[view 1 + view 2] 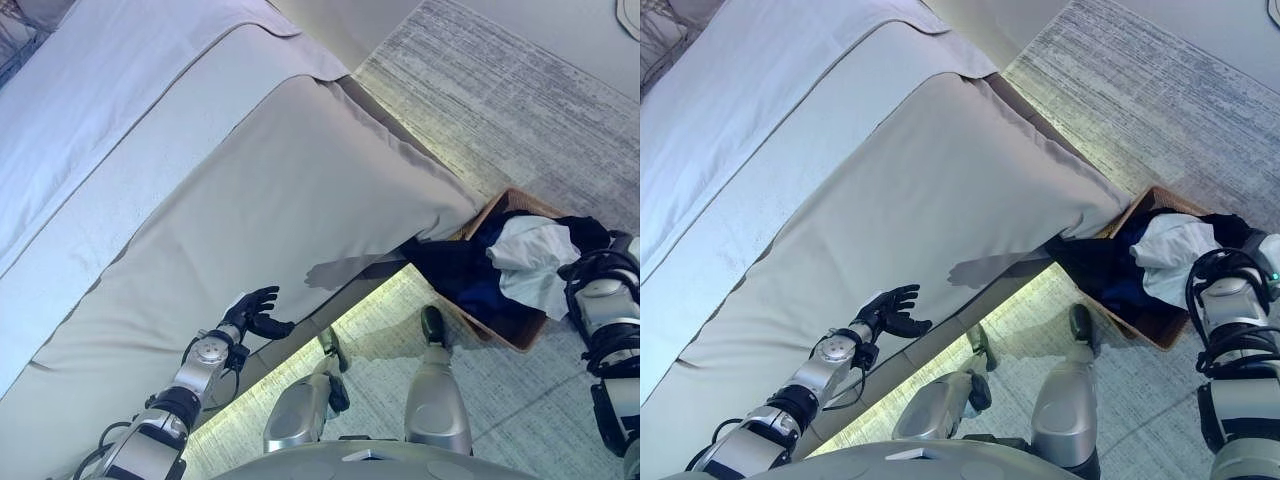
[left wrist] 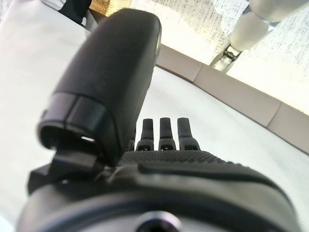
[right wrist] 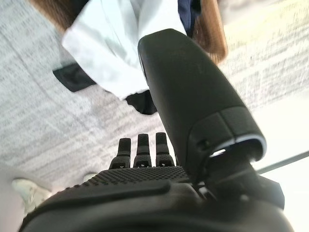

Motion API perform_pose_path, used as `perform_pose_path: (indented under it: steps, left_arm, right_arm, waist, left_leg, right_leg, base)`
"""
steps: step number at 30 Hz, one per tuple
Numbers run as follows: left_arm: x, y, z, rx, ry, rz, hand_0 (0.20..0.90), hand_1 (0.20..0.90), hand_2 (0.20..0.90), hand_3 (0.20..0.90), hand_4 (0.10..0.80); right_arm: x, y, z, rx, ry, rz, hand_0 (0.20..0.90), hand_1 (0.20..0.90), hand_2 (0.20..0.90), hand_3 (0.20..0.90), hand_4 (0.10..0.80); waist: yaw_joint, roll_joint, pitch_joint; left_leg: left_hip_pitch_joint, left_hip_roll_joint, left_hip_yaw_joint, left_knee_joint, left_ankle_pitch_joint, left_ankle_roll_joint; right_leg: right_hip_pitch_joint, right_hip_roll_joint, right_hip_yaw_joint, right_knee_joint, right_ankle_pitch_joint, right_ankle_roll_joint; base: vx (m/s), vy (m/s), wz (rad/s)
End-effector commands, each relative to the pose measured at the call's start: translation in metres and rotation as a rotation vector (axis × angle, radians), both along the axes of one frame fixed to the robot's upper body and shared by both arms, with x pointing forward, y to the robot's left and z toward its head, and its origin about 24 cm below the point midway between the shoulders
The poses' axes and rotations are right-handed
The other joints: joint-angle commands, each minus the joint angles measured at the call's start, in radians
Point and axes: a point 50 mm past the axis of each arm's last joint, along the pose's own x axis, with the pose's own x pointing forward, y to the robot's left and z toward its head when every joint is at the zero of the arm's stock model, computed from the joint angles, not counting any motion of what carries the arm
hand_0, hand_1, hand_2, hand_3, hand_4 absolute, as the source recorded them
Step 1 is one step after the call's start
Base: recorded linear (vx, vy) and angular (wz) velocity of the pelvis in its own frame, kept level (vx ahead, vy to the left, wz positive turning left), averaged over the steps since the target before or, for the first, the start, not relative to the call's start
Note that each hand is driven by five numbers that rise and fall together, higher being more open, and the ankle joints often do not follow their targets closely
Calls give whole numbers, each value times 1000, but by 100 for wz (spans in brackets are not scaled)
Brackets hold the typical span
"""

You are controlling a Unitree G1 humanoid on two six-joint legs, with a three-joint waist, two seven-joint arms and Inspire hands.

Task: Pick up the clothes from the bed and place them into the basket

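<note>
Nearest the head camera, the left hand point(image 1: 255, 312) is held empty over the bed point(image 1: 250, 190) edge, fingers relaxed. No clothes are seen on the bed; white and navy clothes point(image 1: 530, 255) lie heaped in the basket point(image 1: 520, 330). Placing seems done. The right wrist view shows the right hand point(image 3: 145, 159), straight-fingered and empty.

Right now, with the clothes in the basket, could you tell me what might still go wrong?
The dark garment hangs over the basket rim toward the bed; it may slide out. The white garment is piled high, close to the right hand, and could catch as that hand withdraws.
</note>
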Motion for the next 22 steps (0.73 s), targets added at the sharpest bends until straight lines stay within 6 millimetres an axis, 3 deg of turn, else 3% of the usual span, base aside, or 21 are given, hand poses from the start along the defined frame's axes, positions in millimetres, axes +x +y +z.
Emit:
perform_pose_path:
  steps: [1,4,6,7,8,14,22]
  left_arm:
    - [-18,26,-9,70,50,54,900,900,900,900,800]
    - [-32,29,-19,72,106,60,900,900,900,900,800]
    - [-43,31,-26,77,158,60,900,900,900,900,800]
    - [-51,33,-32,78,197,65,900,900,900,900,800]
    - [-55,33,-35,79,218,68,900,900,900,900,800]
    - [-78,32,-50,53,321,112,900,900,900,900,800]
    - [-100,33,-61,20,382,147,900,900,900,900,800]
  right_arm:
    - [-17,11,-29,24,33,49,900,900,900,900,800]
    - [-38,36,-75,215,120,136,900,900,900,900,800]
    - [-53,66,-108,403,172,241,900,900,900,900,800]
    - [-68,91,-131,544,202,274,900,900,900,900,800]
    - [-76,104,-142,612,225,300,900,900,900,900,800]
    - [-104,139,-169,777,253,337,900,900,900,900,800]
    - [-137,154,-189,887,420,353,900,900,900,900,800]
  waist:
    - [9,-116,-109]
    - [22,-148,-137]
    - [32,-175,-163]
    - [39,-196,-185]
    - [42,-207,-197]
    - [54,-235,-253]
    - [75,-255,-293]
  left_leg:
    - [66,-64,-5,1,-133,-18]
    - [83,-60,-7,1,-137,-12]
    - [98,-57,-13,1,-139,-8]
    - [111,-57,-19,1,-143,-5]
    - [120,-56,-22,1,-146,-3]
    - [155,-60,-37,1,-161,11]
    - [202,-72,-67,1,-184,36]
  right_leg:
    - [-18,54,-107,15,-38,-45]
    - [18,54,-128,13,-43,-45]
    - [47,56,-139,12,-47,-47]
    - [67,58,-144,12,-51,-49]
    - [80,60,-148,13,-53,-49]
    - [133,70,-152,15,-68,-49]
    - [191,79,-142,32,-99,-51]
  base:
    - [85,34,14]
    - [116,40,16]
    - [179,57,12]
    - [197,74,3]
    - [182,85,8]
    - [110,114,12]
    - [82,103,4]
